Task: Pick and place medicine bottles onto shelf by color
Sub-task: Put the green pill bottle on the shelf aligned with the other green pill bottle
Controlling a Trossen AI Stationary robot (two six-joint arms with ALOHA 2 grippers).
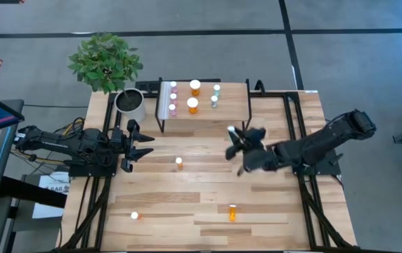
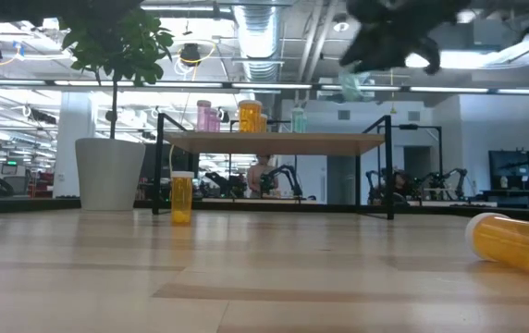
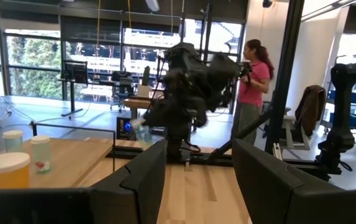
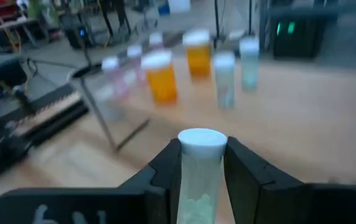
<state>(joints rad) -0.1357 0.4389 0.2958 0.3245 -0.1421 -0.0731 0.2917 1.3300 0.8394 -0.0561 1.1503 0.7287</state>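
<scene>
The shelf (image 1: 204, 112) stands at the table's far middle. On it are pink bottles (image 1: 173, 97) at the left, two large orange ones (image 1: 194, 96) in the middle and pale green ones (image 1: 216, 95) at the right. My right gripper (image 1: 233, 139) hovers just in front of the shelf's right part, shut on a pale green bottle (image 4: 198, 186). My left gripper (image 1: 147, 145) waits open at the table's left. On the table, one small orange bottle (image 1: 179, 162) stands upright, another (image 1: 135, 216) sits near the front, and a third orange one (image 1: 232, 212) lies on its side. My right gripper pinches the pale green bottle by its body just below the white cap (image 4: 201, 140), between its two fingers (image 4: 165, 171). The bottle stands roughly upright across the fingers, and its cap sticks up above them. It hangs clear above the table (image 2: 352, 85).
A potted plant (image 1: 129, 103) stands at the shelf's left end, close to my left gripper. Black frame rails run along the table's left and right sides. A person (image 3: 251, 87) stands in the room beyond the table.
</scene>
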